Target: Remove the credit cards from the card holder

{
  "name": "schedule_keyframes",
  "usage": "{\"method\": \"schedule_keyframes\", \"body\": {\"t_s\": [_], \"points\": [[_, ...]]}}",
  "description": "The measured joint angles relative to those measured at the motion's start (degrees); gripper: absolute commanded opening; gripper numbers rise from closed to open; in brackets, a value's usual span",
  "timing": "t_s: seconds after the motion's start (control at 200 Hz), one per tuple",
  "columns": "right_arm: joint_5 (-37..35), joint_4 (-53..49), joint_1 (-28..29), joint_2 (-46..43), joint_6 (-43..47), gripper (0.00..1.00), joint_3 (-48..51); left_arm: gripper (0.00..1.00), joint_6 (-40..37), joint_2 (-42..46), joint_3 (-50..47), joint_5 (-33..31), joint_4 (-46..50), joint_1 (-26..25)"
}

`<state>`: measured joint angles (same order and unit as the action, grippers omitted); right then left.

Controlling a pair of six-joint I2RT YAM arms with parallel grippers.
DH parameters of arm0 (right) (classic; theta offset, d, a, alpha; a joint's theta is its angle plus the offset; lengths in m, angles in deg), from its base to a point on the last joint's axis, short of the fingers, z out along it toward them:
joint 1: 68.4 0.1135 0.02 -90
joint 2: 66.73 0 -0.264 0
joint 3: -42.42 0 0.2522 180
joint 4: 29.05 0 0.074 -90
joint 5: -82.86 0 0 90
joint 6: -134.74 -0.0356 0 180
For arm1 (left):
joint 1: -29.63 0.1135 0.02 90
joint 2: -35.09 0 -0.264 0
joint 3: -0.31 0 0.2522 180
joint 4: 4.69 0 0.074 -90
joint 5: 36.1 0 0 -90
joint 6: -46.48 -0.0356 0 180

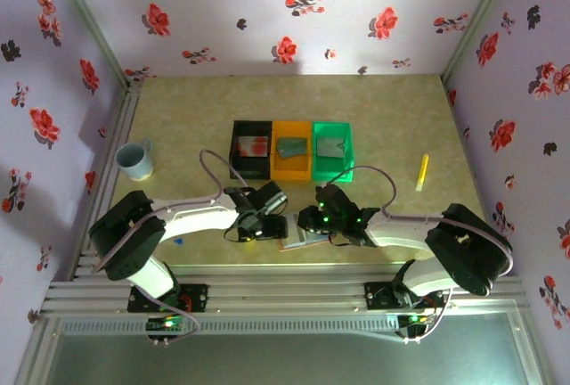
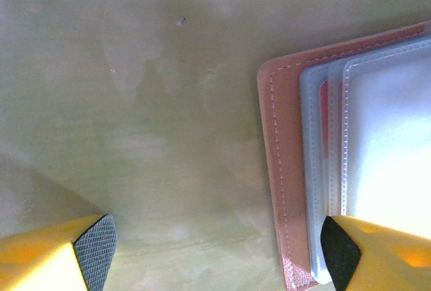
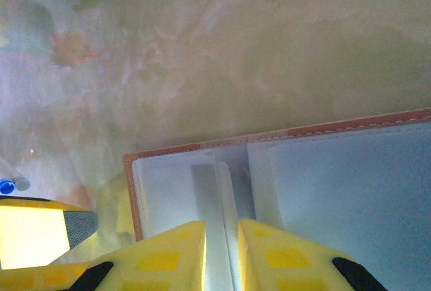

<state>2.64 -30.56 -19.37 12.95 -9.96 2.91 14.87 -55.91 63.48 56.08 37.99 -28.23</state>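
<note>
Top external: The card holder [image 1: 301, 242] lies open on the worktop [image 1: 196, 118]. The left hand [image 1: 269, 225] is at its left edge and the right hand [image 1: 316, 222] is over its far side. Beyond the card holder stands a row of three bins. A credit card [image 1: 252, 144] with a red blotch lies flat in the black bin [image 1: 237, 149], the leftmost of them.

Left wrist: The left hand [image 2: 215, 254] is spread wide and holds nothing. One fingertip [image 2: 94, 250] is over bare worktop, well left of the card holder [image 2: 286, 170]. The other fingertip [image 2: 340, 254] is over the holder's clear sleeves. A reddish strip shows through one sleeve.

Right wrist: The right hand [image 3: 221, 232] is almost closed. Its fingers [image 3: 168, 257] pinch a thin pale leaf [image 3: 214, 190] that stands up from the middle of the card holder [image 3: 337, 190]. The glare hides whether this leaf is a card or a sleeve.
</note>
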Motion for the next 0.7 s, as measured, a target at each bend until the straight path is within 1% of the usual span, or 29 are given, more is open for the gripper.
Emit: {"method": "schedule_keyframes", "body": {"t_s": [0.42,0.525,0.7], "points": [[0.9,0.6,0.0,-0.2,0.0,0.24,0.4,0.8,0.0,-2.2,1.5,-2.0,1.7,-1.2],[0.2,-0.8,0.0,-1.7,0.0,0.26,0.5,0.8,0.0,-2.5,1.8,-2.6,2.0,-1.6],[-0.7,-2.3,0.0,-3.8,0.1,0.26,0.5,0.8,0.0,-3.3,2.5,-3.1,2.8,-2.0]]}}
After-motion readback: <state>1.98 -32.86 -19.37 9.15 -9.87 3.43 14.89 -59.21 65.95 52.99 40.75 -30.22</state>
